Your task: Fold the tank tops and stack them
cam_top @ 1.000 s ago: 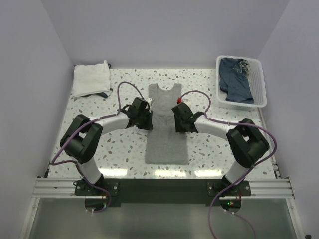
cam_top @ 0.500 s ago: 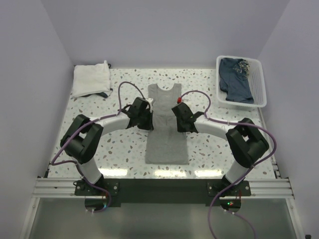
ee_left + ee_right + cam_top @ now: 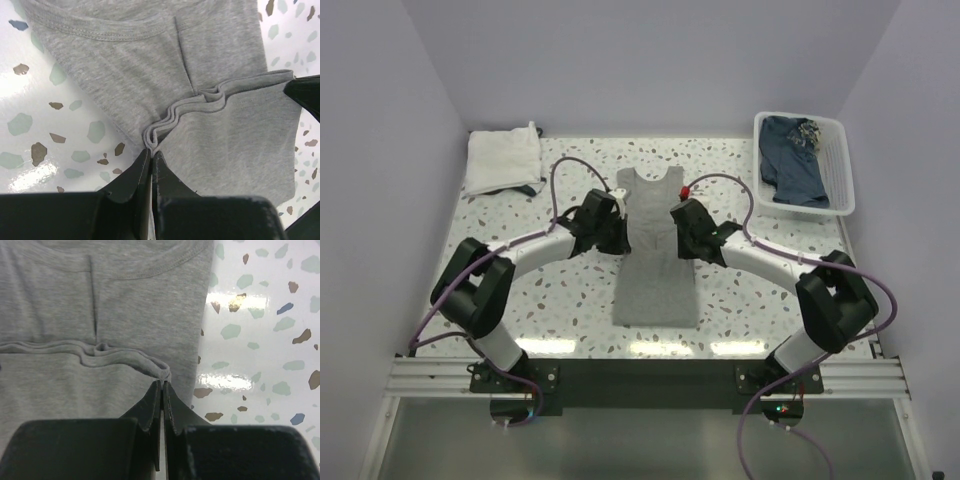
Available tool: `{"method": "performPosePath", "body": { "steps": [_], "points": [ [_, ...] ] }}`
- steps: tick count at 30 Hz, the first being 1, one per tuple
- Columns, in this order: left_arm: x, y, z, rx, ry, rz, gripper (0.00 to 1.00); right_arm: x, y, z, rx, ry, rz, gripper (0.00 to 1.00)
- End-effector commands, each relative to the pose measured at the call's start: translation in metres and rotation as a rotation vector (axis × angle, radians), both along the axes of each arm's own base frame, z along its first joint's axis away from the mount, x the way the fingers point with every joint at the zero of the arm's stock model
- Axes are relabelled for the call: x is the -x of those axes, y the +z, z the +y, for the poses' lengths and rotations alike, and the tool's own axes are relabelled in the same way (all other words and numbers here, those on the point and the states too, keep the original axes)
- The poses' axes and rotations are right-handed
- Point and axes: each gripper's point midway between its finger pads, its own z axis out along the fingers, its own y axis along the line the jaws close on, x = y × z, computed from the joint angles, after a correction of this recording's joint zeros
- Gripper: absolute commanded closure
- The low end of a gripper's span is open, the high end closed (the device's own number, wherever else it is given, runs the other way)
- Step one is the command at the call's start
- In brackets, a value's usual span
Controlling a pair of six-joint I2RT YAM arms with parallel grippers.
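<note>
The grey tank top (image 3: pixel 655 290) lies lengthwise in the middle of the table, neck toward the back, narrowed by side folds. My left gripper (image 3: pixel 617 228) is shut on its left edge and my right gripper (image 3: pixel 678 228) on its right edge, both just below the armholes. The left wrist view shows my left gripper (image 3: pixel 151 150) pinching a bunched ridge of grey cloth (image 3: pixel 125 65). My right gripper (image 3: pixel 162 384) pinches the other end of that ridge in the right wrist view, on the same grey cloth (image 3: pixel 140 300). A folded white tank top (image 3: pixel 503 160) sits at the back left.
A white slatted basket (image 3: pixel 842 170) stands at the back right with a dark blue garment (image 3: pixel 790 160) in it. Purple walls close in the table on three sides. The arms' cables arc above the table beside the grey top.
Both grippers have closed on the grey tank top's side edges and shifted a little toward the back, raising a ridge of cloth between them.
</note>
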Motion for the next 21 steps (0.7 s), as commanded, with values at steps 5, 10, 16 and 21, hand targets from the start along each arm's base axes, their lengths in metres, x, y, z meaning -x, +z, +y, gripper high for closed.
{"method": "performPosePath", "body": {
  "steps": [5,10,16,21],
  "points": [
    [-0.013,0.040,-0.012,0.060,0.007,-0.081,1.00,-0.013,0.037,0.008,-0.051,0.003,-0.077,1.00],
    [-0.003,0.030,-0.009,0.027,0.005,-0.044,1.00,-0.010,0.030,0.011,-0.053,0.015,-0.053,1.00],
    [0.015,0.004,0.002,0.010,0.029,0.007,1.00,0.004,0.006,0.017,-0.078,0.032,0.002,1.00],
    [0.019,0.006,0.001,0.018,0.024,0.000,1.00,0.014,-0.005,0.022,-0.067,0.044,0.018,1.00]
  ]
}}
